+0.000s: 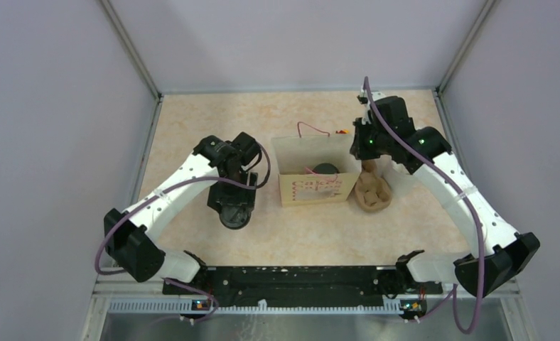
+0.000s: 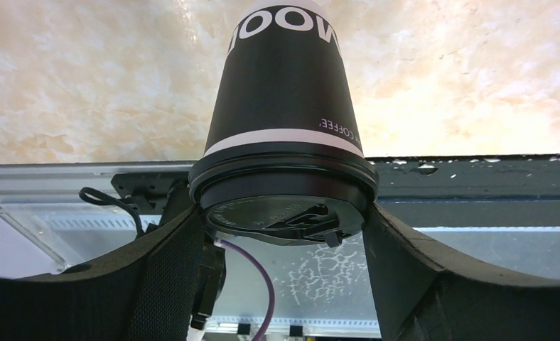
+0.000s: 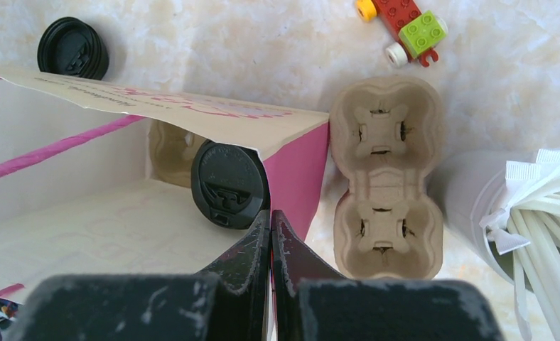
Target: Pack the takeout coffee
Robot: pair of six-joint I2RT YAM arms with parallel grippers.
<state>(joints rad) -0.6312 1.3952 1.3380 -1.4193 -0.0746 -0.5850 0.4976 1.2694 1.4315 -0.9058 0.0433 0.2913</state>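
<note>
1. The table [image 1: 192, 128] fills the middle of the overhead view.
2. The paper bag [image 1: 313, 188] stands open at the center. At its rim the right gripper [image 3: 271, 217] has its jaws pressed together; we cannot tell whether paper is pinched.
3. The pulp carrier [image 3: 385, 177] lies just right of the bag.
4. The cup of straws [image 3: 533, 206] sits at the right edge of the right wrist view.
5. The first cup [image 3: 229, 183] is inside the bag, lid facing us.
6. The second cup [image 2: 284, 92] is left of the bag. The left gripper [image 2: 281, 213], spread wide, clamps its lid rim.
7. The toy bricks [image 3: 405, 25] lie at the top.
</note>
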